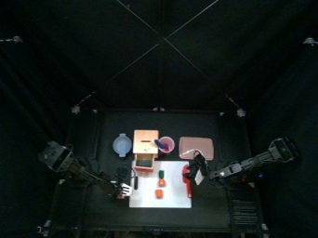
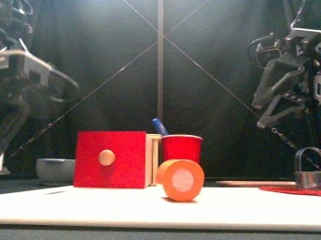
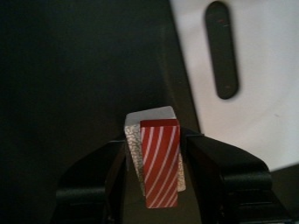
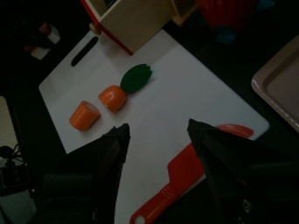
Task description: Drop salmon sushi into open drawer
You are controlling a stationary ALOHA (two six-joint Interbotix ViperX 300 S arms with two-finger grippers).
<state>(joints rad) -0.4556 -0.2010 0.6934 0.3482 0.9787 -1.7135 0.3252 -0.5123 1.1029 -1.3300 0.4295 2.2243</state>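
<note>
My left gripper [image 3: 158,140] is shut on the salmon sushi [image 3: 160,166], a red-and-white striped slice on white rice. In the top view this gripper [image 1: 125,189] is at the left edge of the white cutting board [image 1: 168,186], in front and to the left of the drawer box [image 1: 145,151]. The box is wooden with a red front and a round knob [image 2: 107,157], and its drawer looks pulled toward the table's front. My right gripper [image 4: 158,131] is open and empty above the board's right part [image 1: 199,172].
Two orange pieces [image 4: 84,115] [image 4: 112,98] and a green piece [image 4: 136,77] lie on the board. A red knife [image 4: 187,175] lies at its right. A cup [image 1: 165,144], a pink tray [image 1: 196,147] and a grey bowl [image 1: 121,144] stand behind.
</note>
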